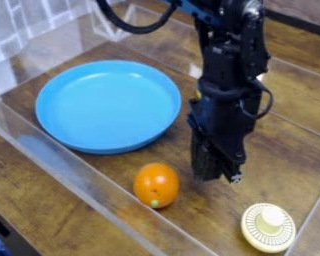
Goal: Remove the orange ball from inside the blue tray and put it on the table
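The orange ball (pixel 156 185) lies on the table (pixel 290 130), in front of the blue tray (pixel 108 105) and outside its rim. The tray holds nothing. My gripper (pixel 216 170) hangs straight down to the right of the ball, a short gap away, with its black fingers drawn together and nothing between them. The black arm rises from it toward the top of the view.
A small cream ribbed disc (pixel 267 225) lies at the front right. A clear acrylic wall (pixel 69 170) runs along the table's front and left edges, close in front of the ball.
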Available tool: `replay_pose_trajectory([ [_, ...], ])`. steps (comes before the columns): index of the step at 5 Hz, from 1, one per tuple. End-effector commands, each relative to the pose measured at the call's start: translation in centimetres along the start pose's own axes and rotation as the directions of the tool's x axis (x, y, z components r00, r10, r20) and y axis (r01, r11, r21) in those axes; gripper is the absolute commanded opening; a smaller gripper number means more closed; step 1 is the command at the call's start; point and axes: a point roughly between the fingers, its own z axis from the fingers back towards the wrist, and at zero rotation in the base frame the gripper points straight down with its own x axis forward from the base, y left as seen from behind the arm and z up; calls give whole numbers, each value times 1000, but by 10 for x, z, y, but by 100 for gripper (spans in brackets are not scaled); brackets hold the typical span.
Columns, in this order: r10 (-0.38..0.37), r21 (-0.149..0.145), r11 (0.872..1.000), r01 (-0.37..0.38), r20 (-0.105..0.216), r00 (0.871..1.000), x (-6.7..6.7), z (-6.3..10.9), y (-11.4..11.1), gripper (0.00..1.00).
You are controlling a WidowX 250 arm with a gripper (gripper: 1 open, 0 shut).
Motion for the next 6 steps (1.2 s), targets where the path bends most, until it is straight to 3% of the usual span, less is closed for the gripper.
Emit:
replay_pose_trajectory([
  [1, 10, 41, 999, -14, 76, 997, 13, 26, 11, 100],
  [2, 20, 44, 999, -24, 77, 997, 12, 26, 14, 100],
  [3, 23, 41, 999, -26, 79, 997, 11, 26, 15, 0],
  [6, 38, 8, 999, -39, 106, 994, 18, 24, 10, 0],
])
